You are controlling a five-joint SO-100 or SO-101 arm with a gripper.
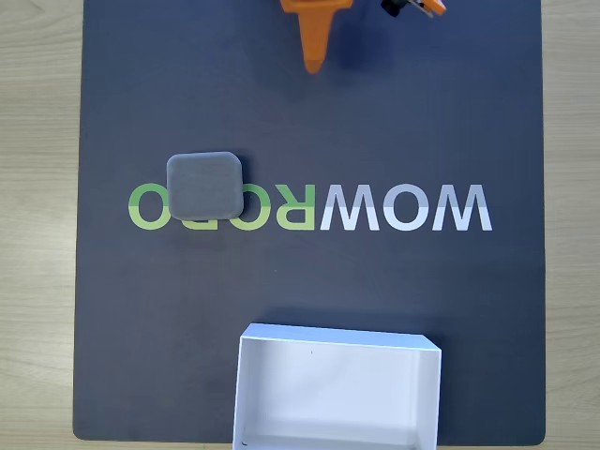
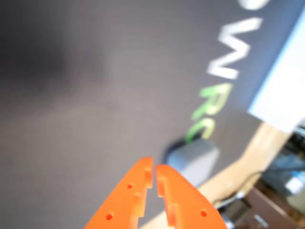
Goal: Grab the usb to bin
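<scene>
Presently, in the fixed view, the usb (image 1: 204, 186) lies flat on the dark mat (image 1: 469, 112), left of centre. It covers part of the green letters of the printed logo (image 1: 309, 207), which runs across the middle of the mat. The bin (image 1: 246, 384) stands at the near edge of the mat, slightly right of centre, open side up, with its interior bare. The usb and the bin are well apart, the usb farther and to the left. The orange gripper (image 1: 315, 64) enters from the far edge, its tip pointing toward the near side, clear of both items. The mat rests on a light wooden table (image 1: 37, 234).

In the wrist view, the gripper (image 2: 154, 168) rises from the bottom edge. Its two orange fingers are pressed nearly together, with only a thin slit between them, and nothing is held. Beyond the tips, the usb (image 2: 195, 160) appears blurred on the mat, beside the green letters. The bin (image 2: 286, 90) shows at the right edge.
</scene>
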